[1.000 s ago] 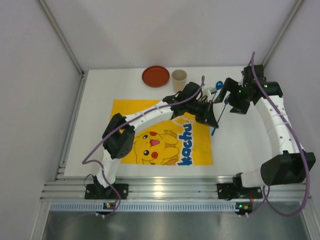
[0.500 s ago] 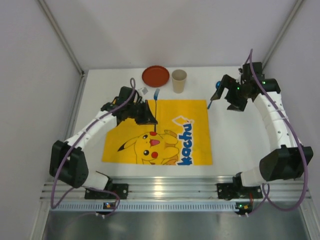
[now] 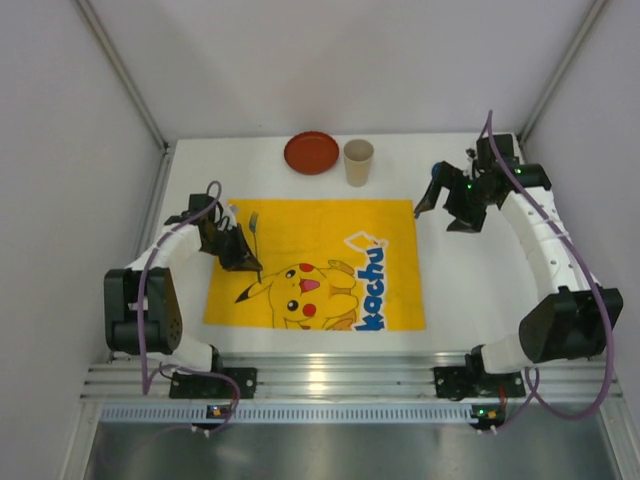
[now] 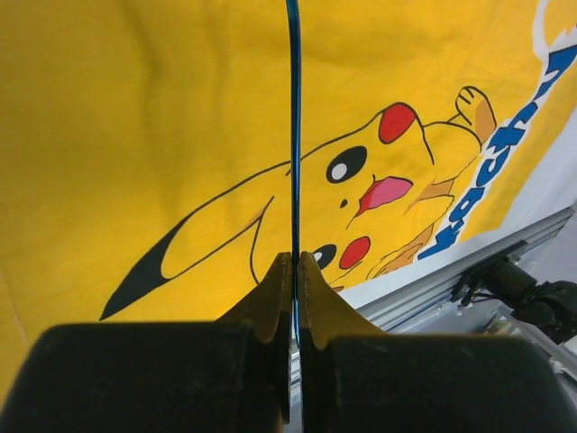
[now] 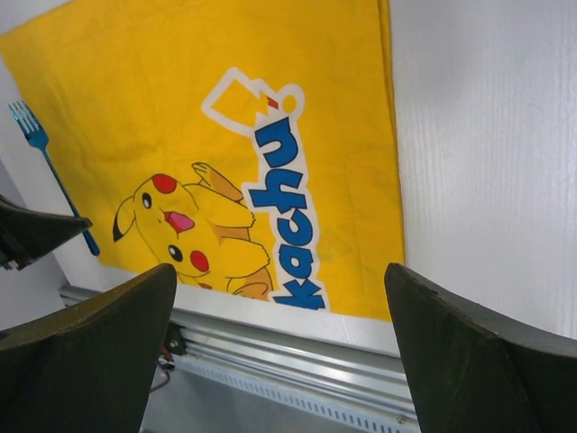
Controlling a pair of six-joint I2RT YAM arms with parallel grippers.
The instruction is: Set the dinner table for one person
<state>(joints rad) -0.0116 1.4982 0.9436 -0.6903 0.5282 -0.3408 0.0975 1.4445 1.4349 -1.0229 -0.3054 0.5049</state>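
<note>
The white dinner table (image 3: 480, 290) carries a yellow Pikachu mat (image 3: 330, 240). My left gripper (image 3: 246, 260) is shut on the handle end of a blue fork (image 3: 253, 220) over the mat's left part, tines pointing to the far side. In the left wrist view the fork (image 4: 293, 135) shows edge-on as a thin blue line running out from between the closed fingers (image 4: 315, 298). The right wrist view also shows the fork (image 5: 50, 162) by the mat's left edge. My right gripper (image 3: 445, 203) is open and empty above the bare table, right of the mat's far right corner (image 5: 279, 271).
A red plate (image 3: 311, 152) and a beige paper cup (image 3: 358, 161) stand at the table's far edge, behind the mat. The aluminium rail (image 3: 330, 380) runs along the near edge. White walls close in on both sides.
My left arm has swung the fork from the mat's right edge to its left side, nearer the front. My right gripper has shifted slightly and stays open.
</note>
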